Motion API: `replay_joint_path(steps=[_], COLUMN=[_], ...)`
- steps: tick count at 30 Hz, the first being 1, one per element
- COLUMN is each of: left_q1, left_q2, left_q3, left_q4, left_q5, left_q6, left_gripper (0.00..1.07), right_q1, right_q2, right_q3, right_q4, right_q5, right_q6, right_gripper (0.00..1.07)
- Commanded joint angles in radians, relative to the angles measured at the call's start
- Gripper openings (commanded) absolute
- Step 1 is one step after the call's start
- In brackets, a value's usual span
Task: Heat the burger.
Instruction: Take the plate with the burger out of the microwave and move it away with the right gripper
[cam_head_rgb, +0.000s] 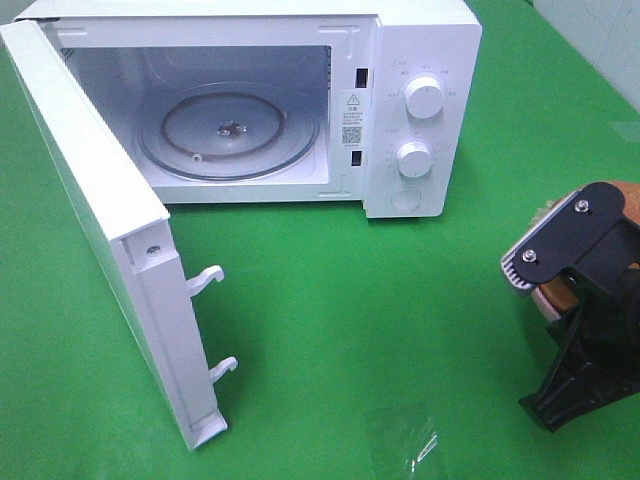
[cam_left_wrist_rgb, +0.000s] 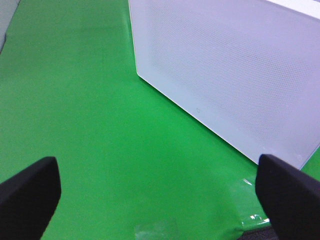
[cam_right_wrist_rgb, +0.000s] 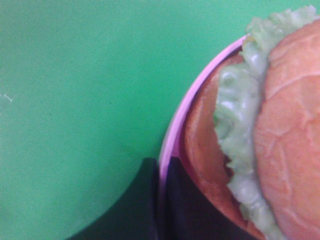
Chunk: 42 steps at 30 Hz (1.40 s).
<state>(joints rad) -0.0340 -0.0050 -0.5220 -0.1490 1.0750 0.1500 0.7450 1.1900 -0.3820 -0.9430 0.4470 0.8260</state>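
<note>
Microwave (cam_head_rgb: 300, 90) at upper centre of the high view, door (cam_head_rgb: 110, 240) swung wide. Left hand (cam_left_wrist_rgb: 160, 195) spread apart over green bench (cam_left_wrist_rgb: 90, 125). Right hand (cam_right_wrist_rgb: 161, 200) clamped on pink plate (cam_right_wrist_rgb: 172, 135) rim; burger (cam_right_wrist_rgb: 280, 140) on that plate, right edge of the high view.
</note>
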Motion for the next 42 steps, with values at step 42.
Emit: replay_joint_path(steps=[42], left_q1=[0.006], left_q2=[-0.007], left_q3=[0.004], left_q4=[-0.001], left_q5=[-0.005], left_q6=[-0.004], left_gripper=[0.98], right_q1=[-0.409], right_q2=[0.416], right_q3=[-0.062], right_q4=[-0.415], right_q5=[-0.156], right_q6=[0.587], right_gripper=[0.15])
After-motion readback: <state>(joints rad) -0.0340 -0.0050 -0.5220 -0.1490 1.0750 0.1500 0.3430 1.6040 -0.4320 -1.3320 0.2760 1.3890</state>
